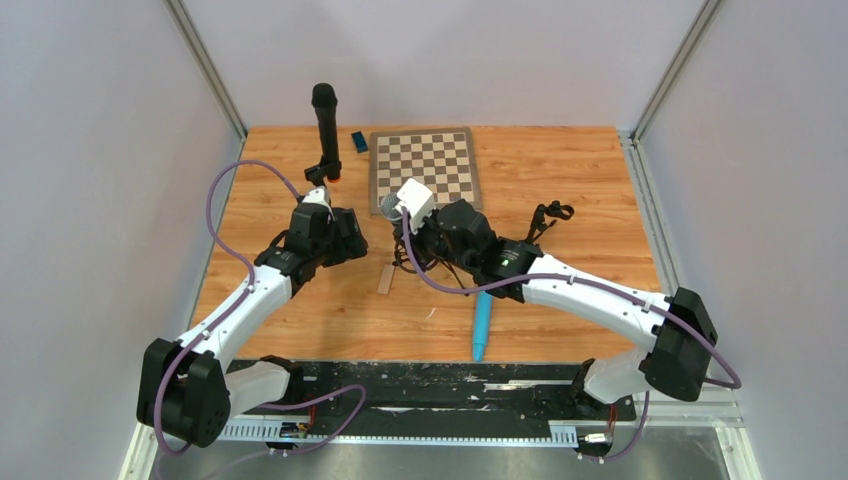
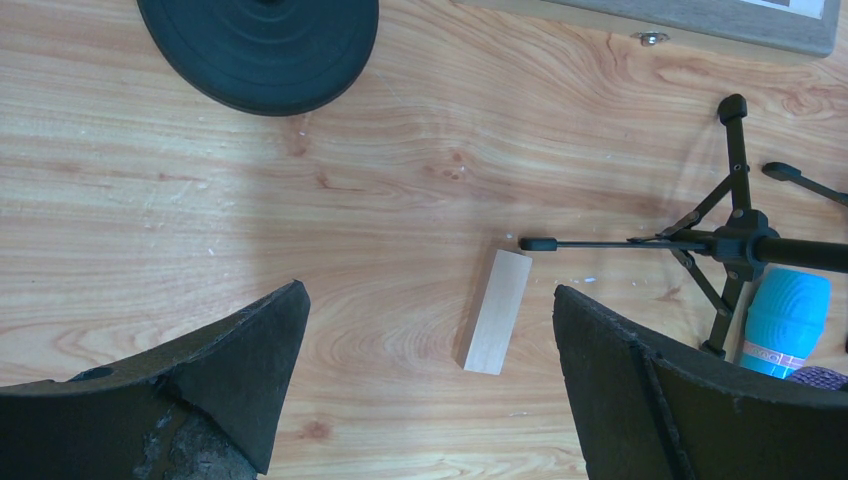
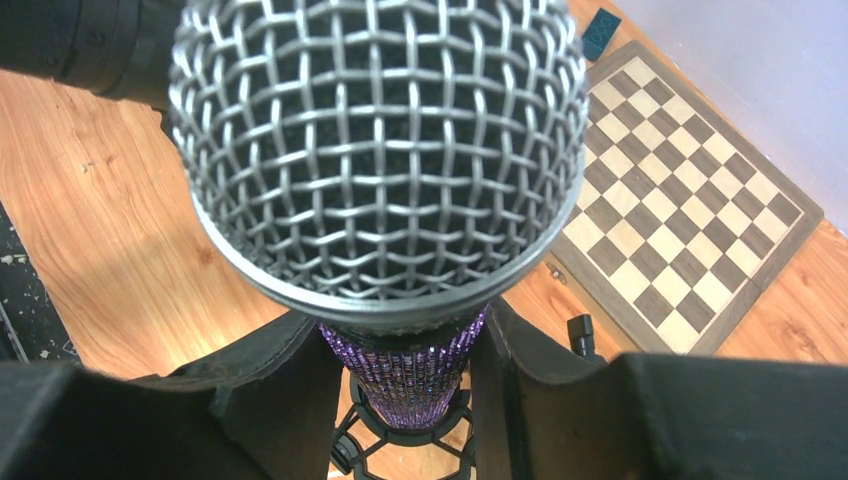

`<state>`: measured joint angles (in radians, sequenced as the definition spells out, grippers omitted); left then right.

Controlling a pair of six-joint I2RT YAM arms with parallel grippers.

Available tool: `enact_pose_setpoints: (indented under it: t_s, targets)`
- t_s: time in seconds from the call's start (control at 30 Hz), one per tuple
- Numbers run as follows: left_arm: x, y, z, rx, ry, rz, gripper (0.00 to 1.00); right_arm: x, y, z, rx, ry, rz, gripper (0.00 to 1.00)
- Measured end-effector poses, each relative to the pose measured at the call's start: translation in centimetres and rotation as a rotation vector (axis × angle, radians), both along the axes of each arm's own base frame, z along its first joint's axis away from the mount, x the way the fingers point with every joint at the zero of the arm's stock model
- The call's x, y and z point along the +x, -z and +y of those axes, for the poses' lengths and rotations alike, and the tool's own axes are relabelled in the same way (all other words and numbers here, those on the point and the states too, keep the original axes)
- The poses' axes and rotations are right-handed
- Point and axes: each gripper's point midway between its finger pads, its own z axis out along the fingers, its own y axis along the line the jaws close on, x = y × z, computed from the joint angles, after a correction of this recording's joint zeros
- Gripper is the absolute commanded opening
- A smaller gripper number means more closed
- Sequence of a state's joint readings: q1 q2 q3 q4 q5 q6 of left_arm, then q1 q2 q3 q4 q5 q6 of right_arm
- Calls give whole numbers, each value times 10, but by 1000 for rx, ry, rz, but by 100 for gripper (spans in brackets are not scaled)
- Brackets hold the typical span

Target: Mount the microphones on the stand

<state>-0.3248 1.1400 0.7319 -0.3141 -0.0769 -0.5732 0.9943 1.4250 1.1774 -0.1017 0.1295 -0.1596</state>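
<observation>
My right gripper (image 3: 405,350) is shut on the purple microphone's body (image 3: 408,365), just under its silver grille (image 3: 380,150). The microphone stands upright and its lower end goes into the black ring holder (image 3: 400,438) of the small tripod stand (image 2: 735,245). From above, the grille (image 1: 390,206) shows beside the right gripper (image 1: 402,228). The light blue microphone (image 1: 482,327) lies on the table under the right arm. The long black microphone (image 1: 324,125) stands upright at the back left on a round base (image 2: 260,45). My left gripper (image 2: 430,300) hangs open over bare table, holding nothing.
A small wooden block (image 2: 496,311) lies between the left gripper's fingers and the tripod's legs. A chessboard (image 1: 425,165) lies at the back centre with a small blue object (image 1: 359,142) beside it. A black clip-like piece (image 1: 550,215) sits right of the board.
</observation>
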Motion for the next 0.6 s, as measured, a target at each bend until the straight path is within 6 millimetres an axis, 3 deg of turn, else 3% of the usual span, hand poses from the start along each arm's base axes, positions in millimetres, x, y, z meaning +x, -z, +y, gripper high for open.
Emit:
enact_pose_setpoints:
  t_s: [0.5, 0.6]
  targets:
    - [0, 0, 0, 1, 0, 0, 100, 0, 24, -6, 23, 13, -25, 0]
    - [0, 0, 1, 3, -2, -1, 100, 0, 29, -7, 25, 22, -23, 9]
